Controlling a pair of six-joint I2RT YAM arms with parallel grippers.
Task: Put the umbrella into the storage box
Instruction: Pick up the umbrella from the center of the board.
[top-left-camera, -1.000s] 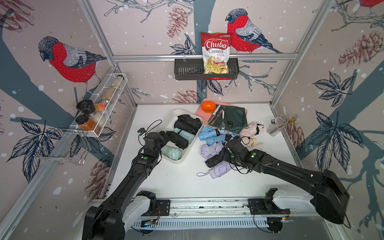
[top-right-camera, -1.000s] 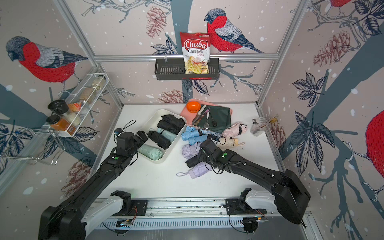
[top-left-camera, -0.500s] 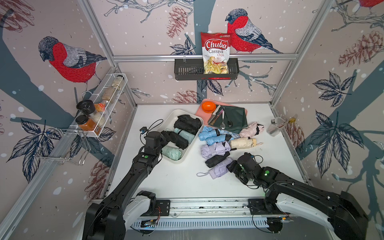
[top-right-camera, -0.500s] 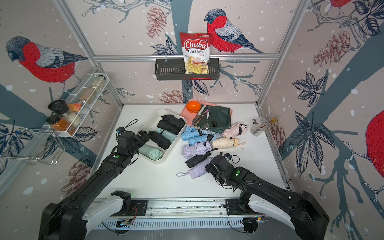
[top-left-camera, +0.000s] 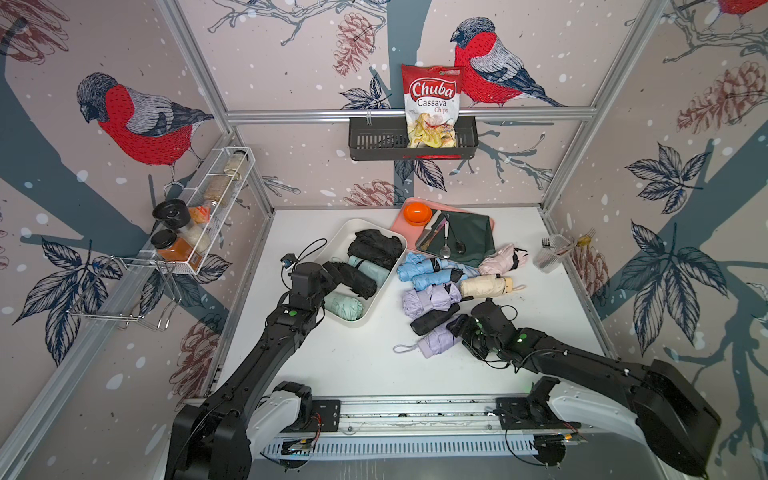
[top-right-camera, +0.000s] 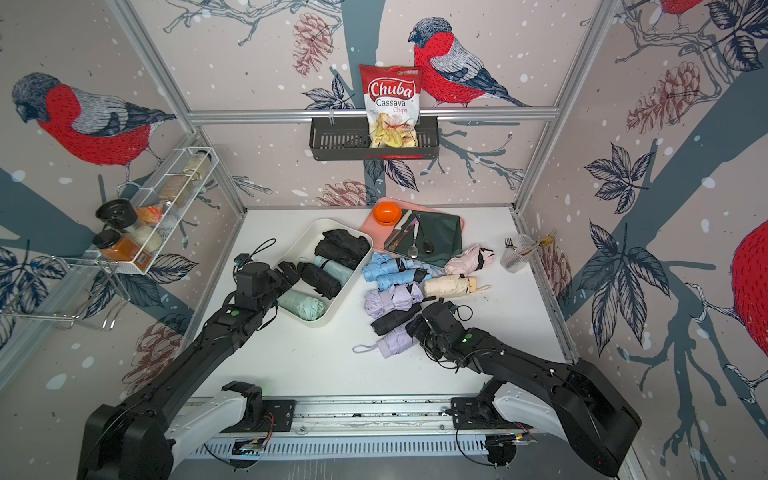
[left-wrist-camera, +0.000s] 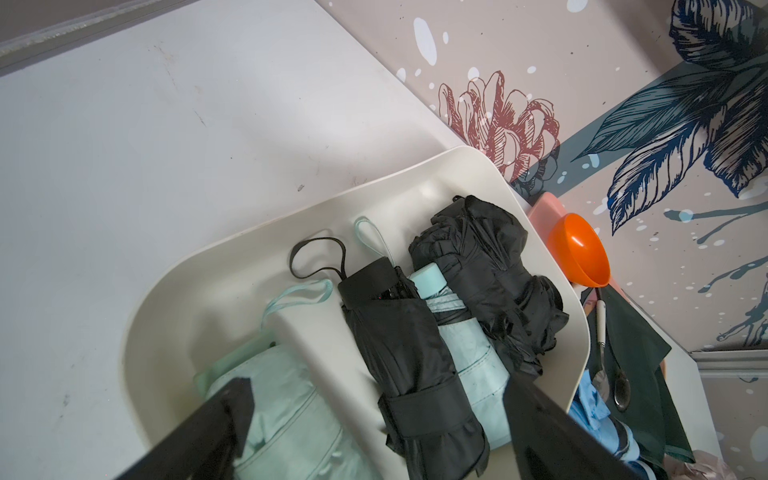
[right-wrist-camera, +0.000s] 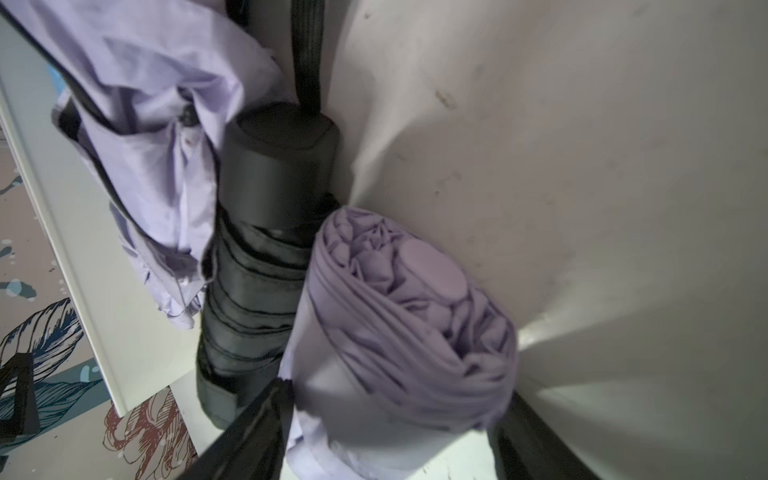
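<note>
**Rolled lilac umbrella between the right jaws; box part filled**

I am reading the remote feeds from left to right. The left gripper (top-left-camera: 336, 271) is hanging over the left edge of the storage box (top-left-camera: 341, 237). Its jaws are standing wide apart and holding nothing. In the left wrist view its fingers (left-wrist-camera: 224, 411) are flanking the box's contents without clasping them.

Four folded umbrellas are lying in the box:
- the mint umbrella (top-left-camera: 343, 305) at the front end
- the sleeved black umbrella (top-left-camera: 354, 279) beside it
- the teal umbrella (top-left-camera: 371, 270) partly under that one
- the crumpled black umbrella (top-left-camera: 376, 249) at the far end

Right of the box, a pile is lying on the white table (top-left-camera: 365, 370). It includes the blue umbrellas (top-left-camera: 428, 272), the loose lilac umbrella (top-left-camera: 430, 299), the cream umbrella (top-left-camera: 484, 286) and the pink umbrella (top-left-camera: 503, 259).

At the front of the pile the rolled lilac umbrella (top-left-camera: 436, 343) is lying on the table, well outside the box. It is touching the dark umbrella (top-left-camera: 434, 321) along one side.

The right gripper (top-left-camera: 459, 334) is sitting at the roll's right end, one jaw on each side. In the right wrist view the fingers (right-wrist-camera: 249, 440) are lying right against the fabric. I cannot tell whether they are actually squeezing it.
</note>
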